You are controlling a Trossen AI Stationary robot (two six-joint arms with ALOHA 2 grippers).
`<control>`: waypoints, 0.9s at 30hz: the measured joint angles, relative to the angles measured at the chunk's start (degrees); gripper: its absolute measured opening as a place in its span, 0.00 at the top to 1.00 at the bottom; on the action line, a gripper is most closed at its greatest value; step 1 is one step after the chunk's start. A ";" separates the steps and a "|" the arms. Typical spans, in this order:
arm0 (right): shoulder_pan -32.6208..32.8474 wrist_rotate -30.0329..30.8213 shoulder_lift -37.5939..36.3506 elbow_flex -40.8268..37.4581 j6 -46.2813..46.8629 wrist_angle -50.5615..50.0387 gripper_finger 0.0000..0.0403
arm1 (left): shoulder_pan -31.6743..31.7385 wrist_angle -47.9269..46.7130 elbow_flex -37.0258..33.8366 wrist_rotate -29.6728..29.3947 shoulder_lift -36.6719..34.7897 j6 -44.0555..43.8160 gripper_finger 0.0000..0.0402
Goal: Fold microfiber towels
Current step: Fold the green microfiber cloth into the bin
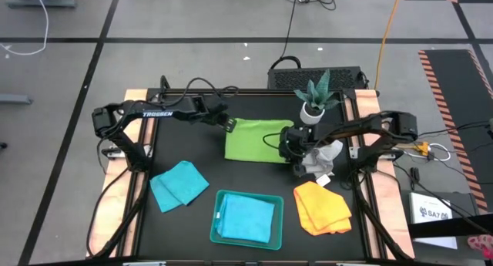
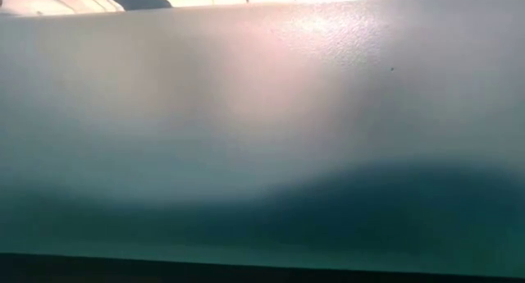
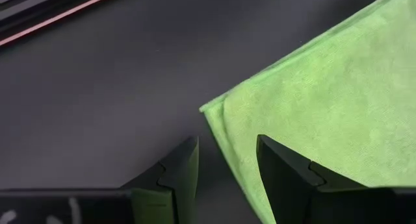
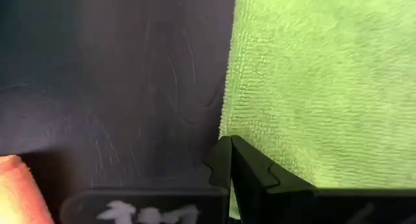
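Two fuzzy lime green towel (image 1: pixel 256 140) edges: left gripper (image 3: pixel 227 169) fingers parted astride one, right gripper (image 4: pixel 231 160) clenched empty.

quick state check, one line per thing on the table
lime green towel: folded, flat on table
left gripper: open, fingers straddling the green towel's edge
right gripper: shut at the green towel's edge
turquoise towel: loosely folded
second turquoise towel: folded in tray
yellow-orange towel: loosely folded
grey-white towel: crumpled
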 joint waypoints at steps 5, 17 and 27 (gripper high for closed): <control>-0.12 0.31 -4.39 0.02 0.04 -0.93 1.00 | -0.93 3.38 0.00 -0.03 0.02 -0.14 0.61; -3.44 1.75 -4.74 0.12 0.85 0.99 1.00 | -1.38 9.67 -0.01 1.71 8.27 0.11 0.61; -5.37 1.73 -2.68 0.15 0.01 2.87 1.00 | -0.58 10.71 0.04 2.00 11.04 0.03 0.61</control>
